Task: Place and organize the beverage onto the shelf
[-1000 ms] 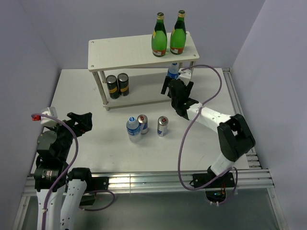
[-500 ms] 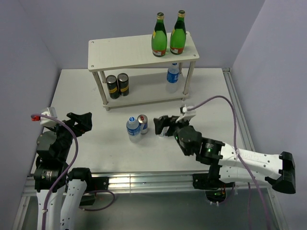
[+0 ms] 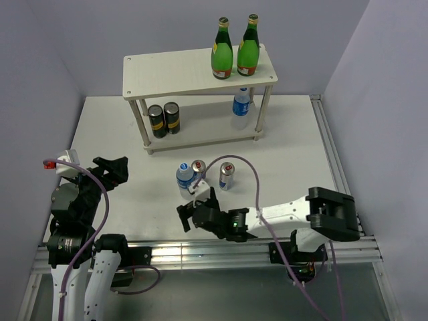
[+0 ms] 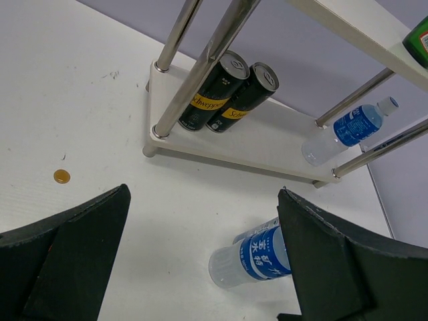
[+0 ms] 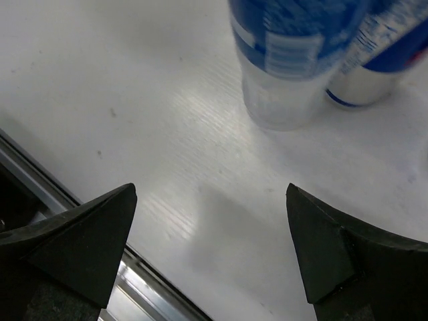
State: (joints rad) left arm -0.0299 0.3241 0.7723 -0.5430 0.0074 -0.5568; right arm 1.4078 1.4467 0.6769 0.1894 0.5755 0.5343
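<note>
The shelf (image 3: pixel 179 69) stands at the back with two green bottles (image 3: pixel 234 48) on its top board. A water bottle (image 3: pixel 241 107) stands on the lower tier (image 4: pixel 267 144), seen again as that water bottle (image 4: pixel 349 127) in the left wrist view. On the table stand another water bottle (image 3: pixel 185 179) and two silver-blue cans (image 3: pixel 198 172) (image 3: pixel 227 176). My right gripper (image 3: pixel 194 210) hangs open and low, just in front of that table bottle (image 5: pixel 287 60) and a can (image 5: pixel 374 67), holding nothing. My left gripper (image 3: pixel 114 170) is open at the left, apart from everything; the table bottle (image 4: pixel 257 257) shows beside its right finger.
Two black cans (image 3: pixel 164 119) with yellow labels stand on the lower tier's left end, also in the left wrist view (image 4: pixel 227 93). A small orange spot (image 4: pixel 61 176) marks the table. The table's metal front rail (image 5: pixel 154 294) runs just below my right gripper. Purple walls close in the sides.
My right arm has swung from the shelf's right end, leaving a water bottle on the lower tier, down to the table's front before the standing bottle. The left arm has not moved.
</note>
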